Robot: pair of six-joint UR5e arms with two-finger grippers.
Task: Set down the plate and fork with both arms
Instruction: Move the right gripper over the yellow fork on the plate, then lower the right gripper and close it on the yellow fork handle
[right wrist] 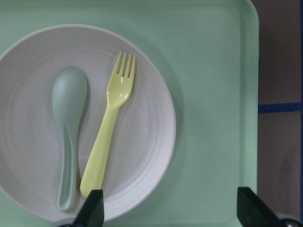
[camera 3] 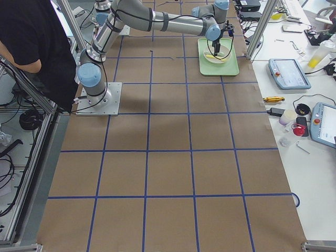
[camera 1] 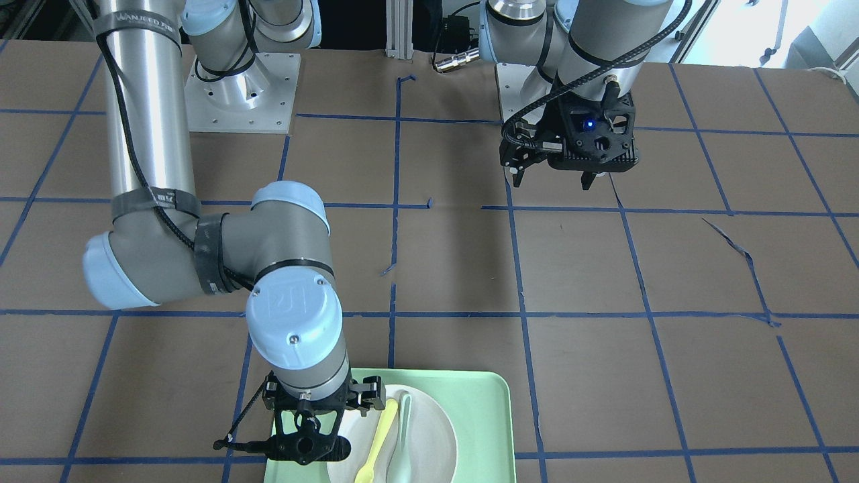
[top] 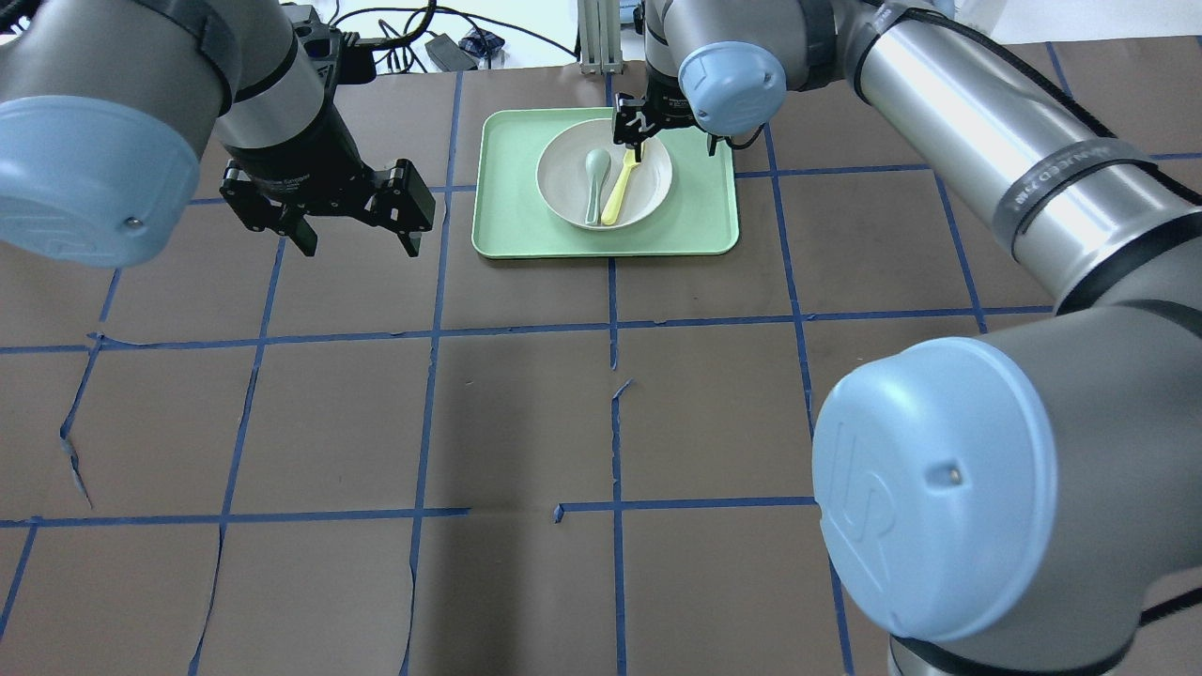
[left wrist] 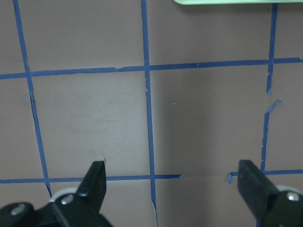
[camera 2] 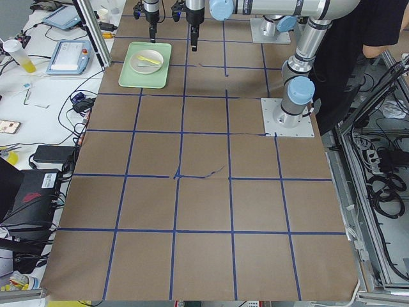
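Pale-yellow fork (right wrist: 111, 127) beside spoon (right wrist: 68, 118) on plate (right wrist: 151, 142), tines clear only from right wrist, overhead shows right gripper (top: 673, 148) above them, left gripper (top: 359, 239) over brown table (top: 516, 413), both spread wide, empty

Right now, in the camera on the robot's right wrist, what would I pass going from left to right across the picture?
grey-green spoon → yellow fork → right rim of the plate → bare part of the green tray → brown table
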